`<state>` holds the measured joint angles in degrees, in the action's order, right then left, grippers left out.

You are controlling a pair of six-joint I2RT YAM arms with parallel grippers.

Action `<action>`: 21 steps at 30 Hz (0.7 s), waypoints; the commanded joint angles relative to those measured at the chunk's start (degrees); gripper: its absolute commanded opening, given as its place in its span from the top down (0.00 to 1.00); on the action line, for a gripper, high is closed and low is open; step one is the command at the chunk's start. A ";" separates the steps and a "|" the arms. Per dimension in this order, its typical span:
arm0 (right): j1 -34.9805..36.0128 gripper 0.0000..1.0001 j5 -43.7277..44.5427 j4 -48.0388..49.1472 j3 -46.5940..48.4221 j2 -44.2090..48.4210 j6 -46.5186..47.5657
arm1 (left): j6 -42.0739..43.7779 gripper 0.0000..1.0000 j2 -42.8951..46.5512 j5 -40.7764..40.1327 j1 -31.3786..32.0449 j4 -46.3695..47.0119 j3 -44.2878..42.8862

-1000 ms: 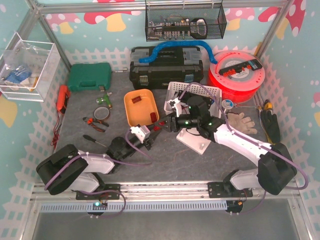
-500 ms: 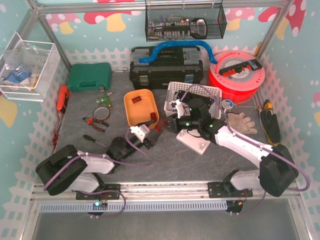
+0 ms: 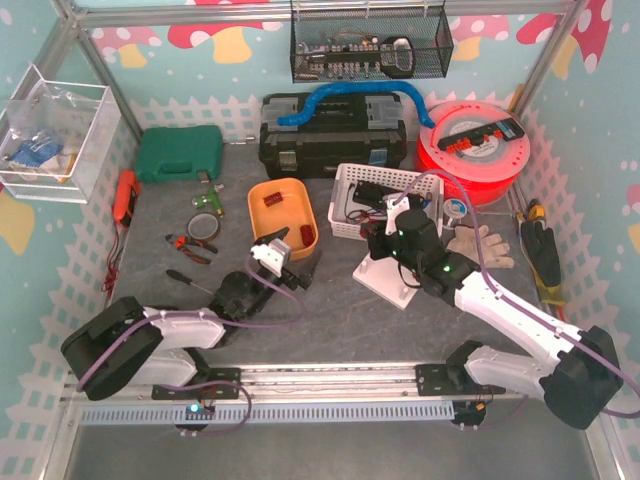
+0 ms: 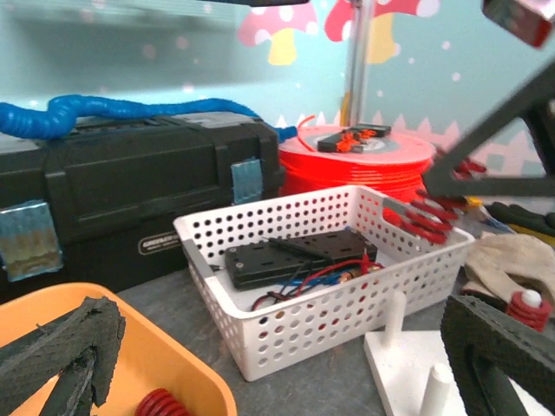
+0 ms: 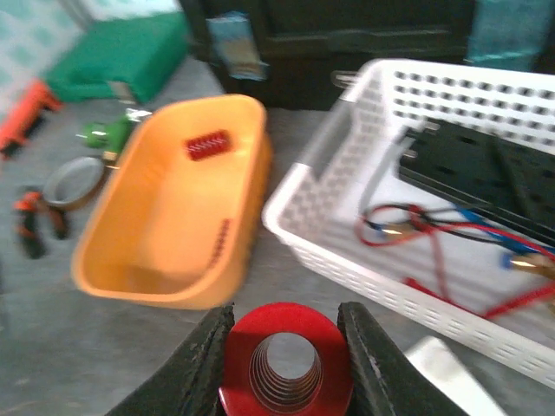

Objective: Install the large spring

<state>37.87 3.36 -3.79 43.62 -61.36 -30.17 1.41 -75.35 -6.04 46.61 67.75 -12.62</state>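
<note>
The large spring (image 5: 285, 364) is red and I look down its bore; my right gripper (image 5: 285, 360) is shut on it, one black pad on each side. In the left wrist view the same spring (image 4: 436, 211) hangs above the right end of the white basket. The right gripper (image 3: 384, 238) is over the far corner of the white peg base (image 3: 398, 288), whose pegs (image 4: 395, 316) stand upright. A small red spring (image 4: 524, 308) sits on one peg. My left gripper (image 3: 295, 255) stands open and empty beside the orange tray (image 3: 258, 228); its fingers (image 4: 61, 347) are wide apart.
The orange tray (image 5: 165, 217) holds small red springs (image 5: 208, 145). A white basket (image 3: 390, 172) with black parts and wires stands behind the peg base. A black toolbox (image 3: 335, 135), red spool (image 3: 475, 140), green case (image 3: 180, 152), gloves (image 3: 482, 245) and hand tools (image 3: 190, 245) surround them.
The left gripper opened and let go of the spring. The right gripper closed on it and carried it right, from beside the orange tray to above the peg base.
</note>
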 commanded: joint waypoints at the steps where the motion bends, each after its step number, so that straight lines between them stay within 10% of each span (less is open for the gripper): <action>1: -0.36 1.00 13.83 -3.50 -1.17 -0.59 3.55 | -2.20 0.01 2.77 -4.23 -0.38 -5.12 -2.52; 21: -3.61 1.00 14.59 0.99 -2.09 -11.88 4.89 | -2.20 0.01 4.42 -7.85 -0.55 -9.44 -3.38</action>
<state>34.94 16.60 -5.72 42.00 -72.38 -25.69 -0.25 -71.99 -12.86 46.50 58.67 -15.55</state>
